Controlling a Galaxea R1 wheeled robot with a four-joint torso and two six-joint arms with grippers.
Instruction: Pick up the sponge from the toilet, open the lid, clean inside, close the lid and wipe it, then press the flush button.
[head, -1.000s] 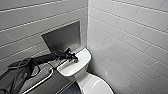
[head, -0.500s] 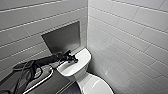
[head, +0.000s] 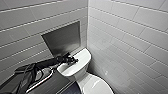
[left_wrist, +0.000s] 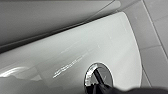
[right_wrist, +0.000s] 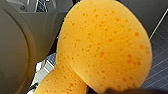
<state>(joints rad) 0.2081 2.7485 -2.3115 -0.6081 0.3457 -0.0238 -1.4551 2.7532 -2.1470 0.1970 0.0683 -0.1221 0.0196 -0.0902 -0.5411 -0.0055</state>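
Now the left jaws touch the flush button (left_wrist: 105, 74) to push it; open or closed, I cannot tell. The right jaws pinch the sponge (right_wrist: 105, 45).

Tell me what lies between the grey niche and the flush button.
Bare white tank cover, between niche and flush button, in the left wrist view.

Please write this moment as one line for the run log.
phase: flush | left gripper: at the flush button | right gripper: jaws shut on the sponge | lid: down
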